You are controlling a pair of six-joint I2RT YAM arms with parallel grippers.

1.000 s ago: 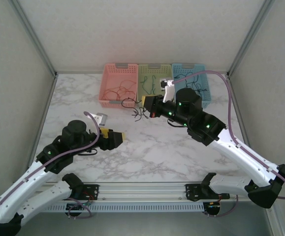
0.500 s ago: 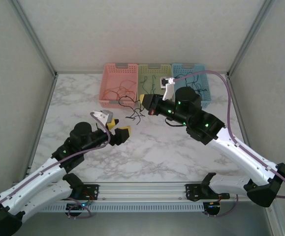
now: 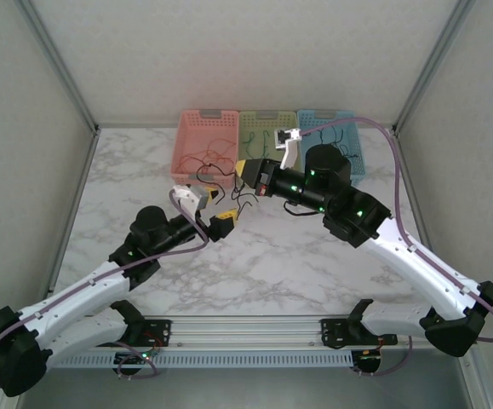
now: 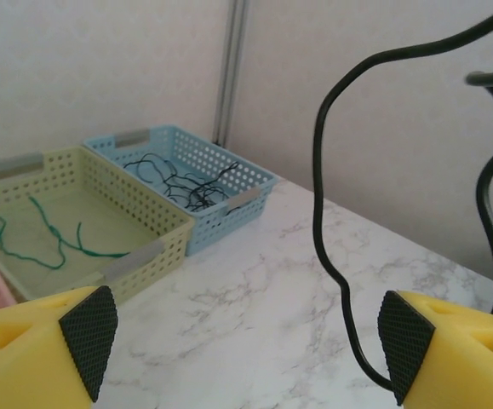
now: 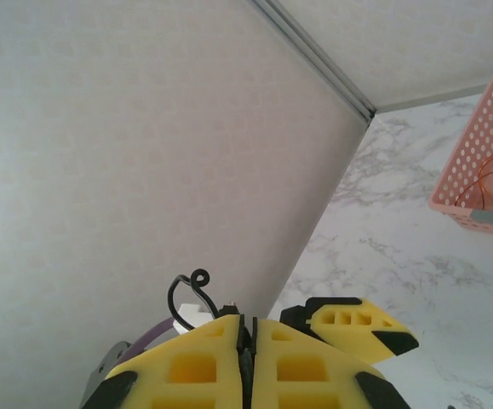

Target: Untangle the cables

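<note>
Right claw (image 3: 246, 169) clamped on black cables (image 4: 315, 187) just near of the baskets (image 3: 267, 115); left claw (image 3: 215, 210) jaws apart, one strand between them.

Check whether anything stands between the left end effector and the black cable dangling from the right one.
Nothing visible does. The black cable hangs within the span of the open left end effector, held by the right end effector.

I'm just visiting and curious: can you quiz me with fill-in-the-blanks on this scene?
The right gripper is ____ on a black cable. The left gripper has its jaws ____. The blue basket holds ____ cables. The middle basket holds ____ cables.
Missing: shut; open; black; green.
</note>
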